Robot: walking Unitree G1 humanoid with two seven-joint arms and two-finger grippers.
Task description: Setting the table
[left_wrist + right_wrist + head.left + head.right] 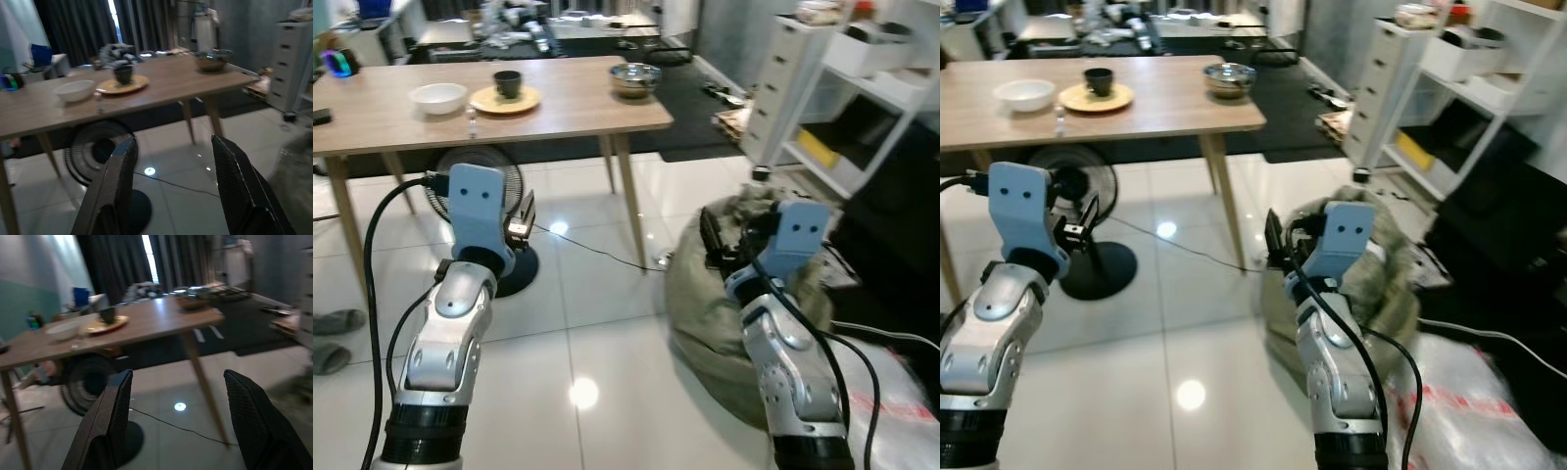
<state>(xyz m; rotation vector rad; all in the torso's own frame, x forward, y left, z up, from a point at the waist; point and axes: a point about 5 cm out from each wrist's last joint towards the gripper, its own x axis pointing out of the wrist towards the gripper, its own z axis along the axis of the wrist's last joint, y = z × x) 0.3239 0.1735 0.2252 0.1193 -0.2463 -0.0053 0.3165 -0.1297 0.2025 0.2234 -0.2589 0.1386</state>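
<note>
The yellow plate (pixel 505 99) lies flat on the wooden worktop (pixel 568 108), with a dark cup (pixel 507 83) standing upright on it. Just beside it, towards my left, sits a white bowl (pixel 438 97), and a small utensil (pixel 471 119) lies at the near edge between them; it is too small for me to tell what it is, though its long axis seems to run from the near edge back towards the plate. A metal bowl (pixel 634 76) stands well apart from these, at the worktop's right end. Plate, cup and bowls are round, so none of them points anywhere; their openings face up.

Both my arms are raised in front of me, well short of the worktop. My left fingers (pixel 171 191) are spread apart and hold nothing; my right fingers (pixel 183 423) are likewise wide and empty.

I judge the step in hand to be the approach. To do it well I should walk up square to the long near edge, steering past the floor fan (pixel 484 196) under the worktop, its cable (pixel 597 253) across the tiles and the beanbag (pixel 724 294) on my right, and keep my fingers parted until I am close.
</note>
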